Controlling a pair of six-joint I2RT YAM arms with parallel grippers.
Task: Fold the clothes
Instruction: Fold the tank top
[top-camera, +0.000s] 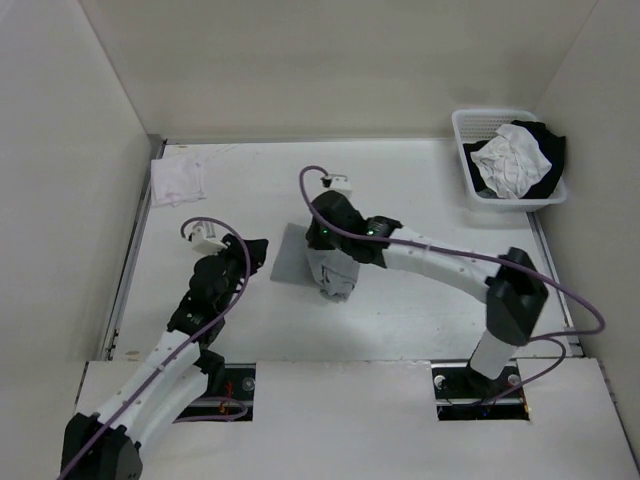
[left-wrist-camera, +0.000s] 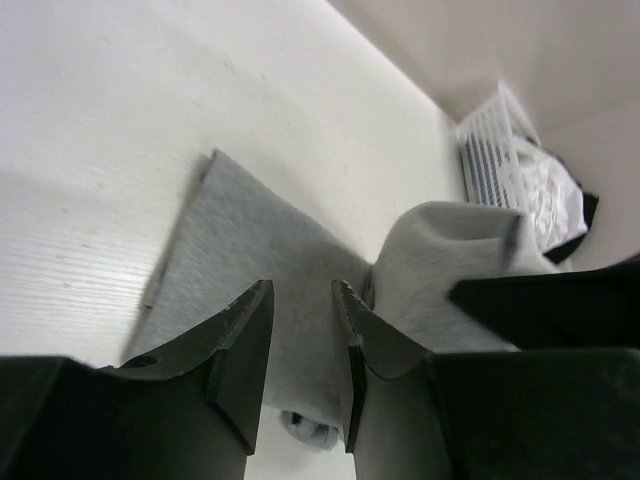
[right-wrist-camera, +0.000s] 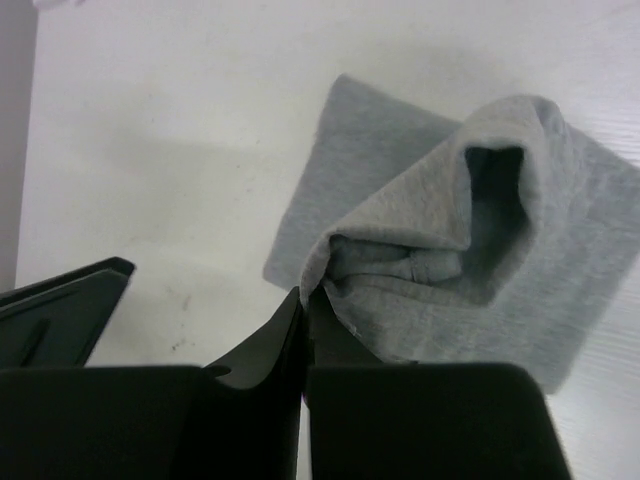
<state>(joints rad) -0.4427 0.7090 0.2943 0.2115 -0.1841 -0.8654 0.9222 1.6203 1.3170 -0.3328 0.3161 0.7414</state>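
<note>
Two claws attend the grey shorts (top-camera: 292, 252) at the centre of the worktop (top-camera: 420, 200): the right claw (right-wrist-camera: 303, 302) clamps a lifted edge, and the left claw (left-wrist-camera: 302, 300) hovers parted and empty at nine o'clock. We carry the edge across level.

White basket (top-camera: 462, 150) far right (white garment (top-camera: 508, 166), black garment (top-camera: 550, 148) inside), flat white cloth (top-camera: 178, 182) far left, pale table (top-camera: 420, 190)

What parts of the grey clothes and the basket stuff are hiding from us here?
- Top view: the right arm covers the middle of the grey clothes.
- Left wrist view: the left gripper blocks the near edge of the grey clothes.
- Right wrist view: the right gripper, shut on the grey clothes, hides how much fabric it pinches.
- Top view: the white garment hides what lies beneath it in the basket.
</note>
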